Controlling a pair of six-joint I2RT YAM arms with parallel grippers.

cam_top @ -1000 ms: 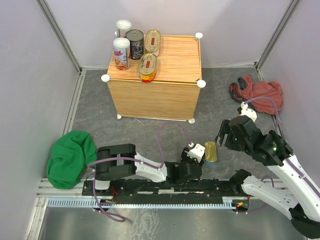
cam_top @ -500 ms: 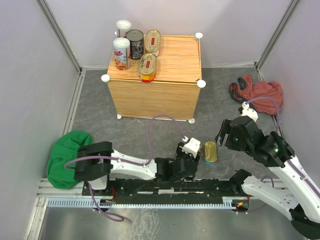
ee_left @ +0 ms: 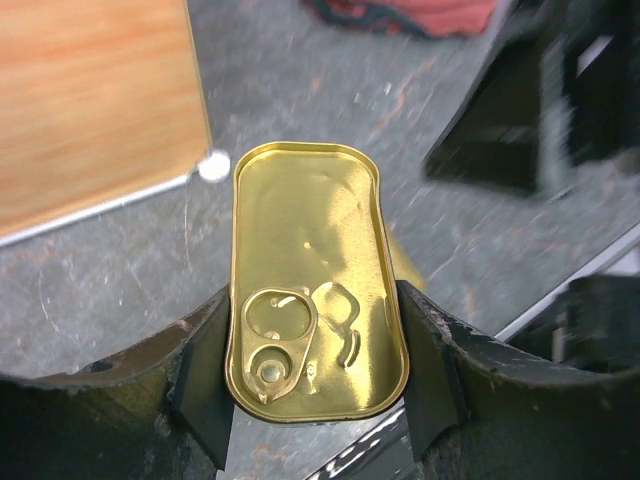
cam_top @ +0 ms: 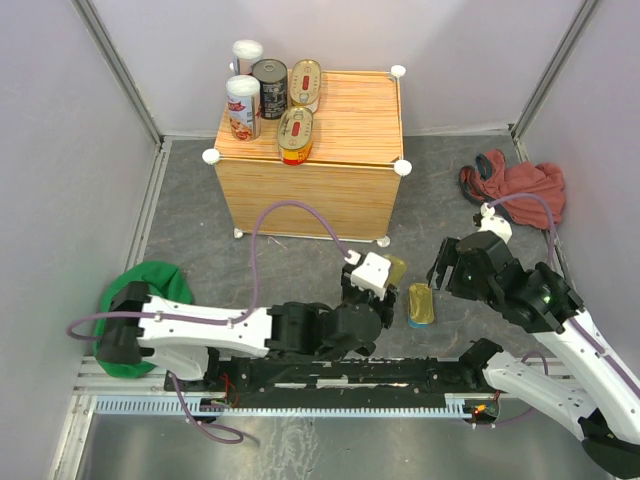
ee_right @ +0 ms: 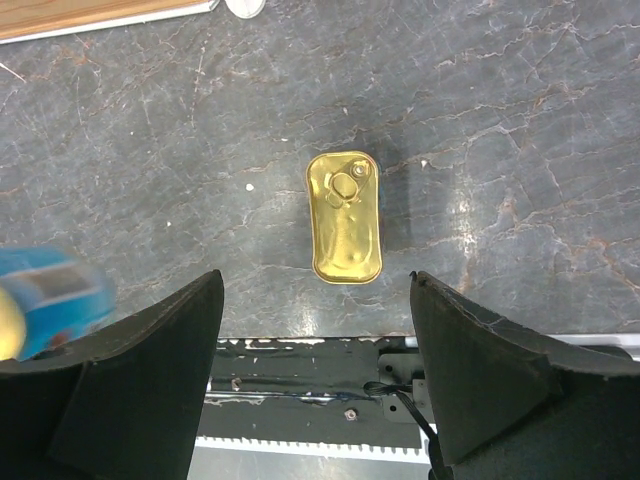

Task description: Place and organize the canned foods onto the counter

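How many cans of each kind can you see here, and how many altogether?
Tall white-lidded cans: 2
Dark round tin: 1
Oval gold-red tins: 2
Rectangular gold tins: 2 (one lying loose, one in the left gripper)
Total: 7

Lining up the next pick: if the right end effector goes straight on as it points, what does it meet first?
Probably the bare floor beyond the rectangular gold tin lying flat on the floor, ahead of the open right end effector.
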